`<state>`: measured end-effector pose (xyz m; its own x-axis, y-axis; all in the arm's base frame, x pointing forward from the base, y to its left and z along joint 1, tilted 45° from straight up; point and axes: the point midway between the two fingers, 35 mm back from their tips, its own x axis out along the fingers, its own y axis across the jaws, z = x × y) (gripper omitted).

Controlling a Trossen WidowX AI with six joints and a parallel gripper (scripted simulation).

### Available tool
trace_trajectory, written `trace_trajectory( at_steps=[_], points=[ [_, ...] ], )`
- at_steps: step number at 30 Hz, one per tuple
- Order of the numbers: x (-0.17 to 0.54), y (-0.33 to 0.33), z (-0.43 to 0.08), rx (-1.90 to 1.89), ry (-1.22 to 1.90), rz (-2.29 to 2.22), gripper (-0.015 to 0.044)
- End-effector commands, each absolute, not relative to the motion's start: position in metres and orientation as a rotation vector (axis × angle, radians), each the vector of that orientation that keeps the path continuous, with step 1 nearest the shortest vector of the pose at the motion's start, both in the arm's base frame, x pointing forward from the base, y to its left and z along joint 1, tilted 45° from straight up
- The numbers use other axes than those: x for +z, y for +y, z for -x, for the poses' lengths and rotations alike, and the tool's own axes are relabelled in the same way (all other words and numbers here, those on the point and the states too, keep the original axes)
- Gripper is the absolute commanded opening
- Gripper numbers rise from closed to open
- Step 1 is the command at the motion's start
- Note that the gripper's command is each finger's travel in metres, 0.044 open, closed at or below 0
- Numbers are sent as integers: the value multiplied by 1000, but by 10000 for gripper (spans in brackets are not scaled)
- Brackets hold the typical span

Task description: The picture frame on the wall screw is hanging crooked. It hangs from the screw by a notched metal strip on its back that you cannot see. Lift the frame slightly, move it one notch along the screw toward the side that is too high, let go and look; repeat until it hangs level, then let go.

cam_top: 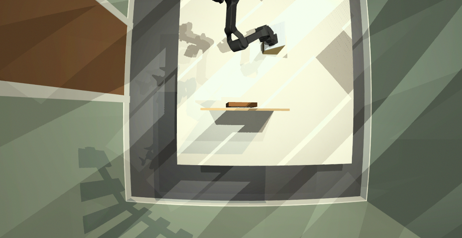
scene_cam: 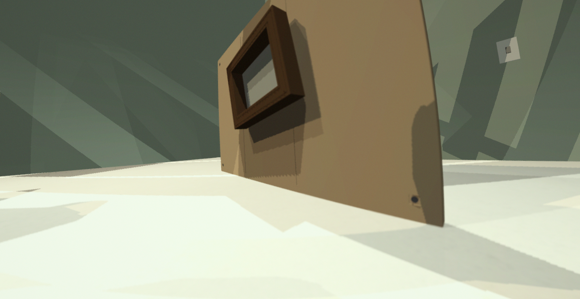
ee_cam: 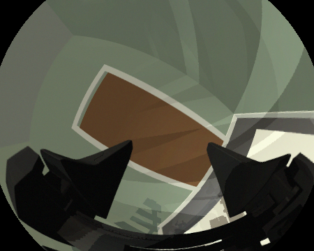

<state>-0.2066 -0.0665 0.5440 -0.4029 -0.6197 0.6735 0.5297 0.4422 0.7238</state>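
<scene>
The brown picture frame [cam_top: 242,104] [scene_cam: 284,54] hangs on the robot's side of the upright tan board [cam_top: 277,109] [scene_cam: 364,94]. In the exterior view it is tilted, with its right side higher and its upright bars leaning to the left at the top. The screw and the notched strip are hidden behind it. My gripper [cam_top: 274,39] [ee_cam: 171,146] is open, with nothing between its fingers in the wrist view. It is well away from the frame, beyond the arm's base and to the left of the frame in the top view.
The board stands across the cream table top [cam_top: 323,133] [scene_cam: 182,232]. A pale panel with an olive slanted face [cam_top: 274,50] shows right beside the arm's base in the top view; what it is I cannot tell. The wrist view shows a brown floor area [ee_cam: 139,115] and walls, not the frame.
</scene>
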Motion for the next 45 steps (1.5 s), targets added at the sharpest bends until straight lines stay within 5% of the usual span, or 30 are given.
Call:
trace_trajectory(
  at_steps=[1, 6, 19, 32, 45],
  points=[
    [544, -65, 207, -1259, -1546, -75, 374],
    [533, -19, 219, -1500, -1587, 115, 260],
    [495, 120, 190, -2205, -1617, 722, 260],
    [452, 211, 80, -2859, -1504, 1394, 260],
    [403, 214, -58, -3385, -1251, 2179, 260]
  ],
)
